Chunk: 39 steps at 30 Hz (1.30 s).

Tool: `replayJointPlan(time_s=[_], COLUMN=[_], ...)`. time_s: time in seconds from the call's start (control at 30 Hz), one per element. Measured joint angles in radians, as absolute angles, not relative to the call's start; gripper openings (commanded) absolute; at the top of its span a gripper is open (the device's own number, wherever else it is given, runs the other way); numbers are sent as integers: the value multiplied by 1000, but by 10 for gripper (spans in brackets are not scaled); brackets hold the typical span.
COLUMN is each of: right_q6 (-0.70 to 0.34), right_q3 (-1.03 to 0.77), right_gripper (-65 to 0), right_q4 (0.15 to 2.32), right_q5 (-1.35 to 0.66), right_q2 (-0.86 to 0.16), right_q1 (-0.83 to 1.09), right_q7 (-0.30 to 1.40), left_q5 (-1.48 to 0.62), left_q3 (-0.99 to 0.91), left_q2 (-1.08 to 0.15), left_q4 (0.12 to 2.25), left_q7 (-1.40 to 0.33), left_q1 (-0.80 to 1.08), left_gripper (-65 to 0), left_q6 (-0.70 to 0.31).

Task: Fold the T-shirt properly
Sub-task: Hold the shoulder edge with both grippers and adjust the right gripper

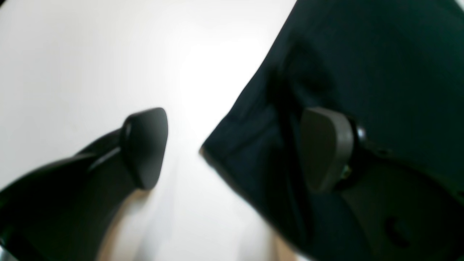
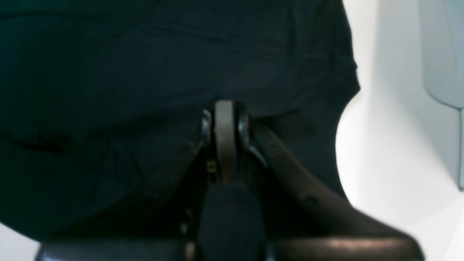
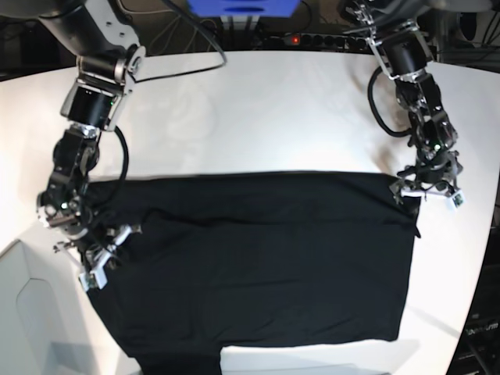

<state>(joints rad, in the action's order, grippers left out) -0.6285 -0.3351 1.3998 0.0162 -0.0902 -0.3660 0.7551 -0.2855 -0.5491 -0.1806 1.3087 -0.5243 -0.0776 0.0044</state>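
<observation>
A white table carries a black T-shirt spread flat across its near half, the cloth reaching from one gripper to the other. No print or tag shows on the upward face.

The right gripper, on the base view's left, sits at the shirt's left edge with the cloth running away from it toward the other arm. In its wrist view the two fingers are pressed together into one narrow stack, and black fabric lies flat below their tips. The jaws are closed; no fold of the shirt appears pinched between them.

The left gripper, on the base view's right, hovers at the shirt's far right corner. Its jaws stand wide apart: one finger hangs over bare table, well clear of the cloth, while the other finger lies over the black fabric. A hemmed corner of the shirt points into the gap between them, held by neither.

Cables and a power strip lie beyond the table's far edge, behind both arms.
</observation>
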Motion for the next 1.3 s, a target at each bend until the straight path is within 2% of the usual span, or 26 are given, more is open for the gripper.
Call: replayJointPlan(time_s=[0.43,0.5,0.57,0.63,0.77,0.87,0.9,1.17,1.3], right_q6=[-628,-628,-628,-628,-628,-628,-628,-629,-628], right_q3=[-339,-345,-345,-352,-404,-447,-463,-473,-406], right_gripper=[-650,-626,-567,-494,-369,-331,-325,-322,-321], right_q4=[1533,1538,1539,1539,1536,1522,1509,1428,1404], right_q5=[7,18,17,3,15,11,11,13,11], right_q2=[-113,-125,-138,-153,-166,-165,-166,-191,-191], right_q1=[-255,-248,-231,-203,-161,-155,-155,-174,-247], right_q7=[752,757,754,753,748,744,743,748,737], left_q5=[-287,-286,-285,-285,-287,-290,-293,-294,-298], left_q3=[-542,-543,-543,-544,-544,-543,-543,-548,-548], left_q2=[-177,-178,-178,-178,-179,-175,-174,-174,-175], left_q4=[1224,1215,1212,1211,1209,1209,1209,1209,1228], left_q7=[-494,-482,-479,-479,-490,-493,-490,-490,-482], left_q1=[-80,-82,-81,-81,-81,-81,-81,-78,-50], left_gripper=[-102,-114,-164,-253,-489,-635,-650,-650,-650], left_q6=[3,3,2,2,3,3,3,3,-3])
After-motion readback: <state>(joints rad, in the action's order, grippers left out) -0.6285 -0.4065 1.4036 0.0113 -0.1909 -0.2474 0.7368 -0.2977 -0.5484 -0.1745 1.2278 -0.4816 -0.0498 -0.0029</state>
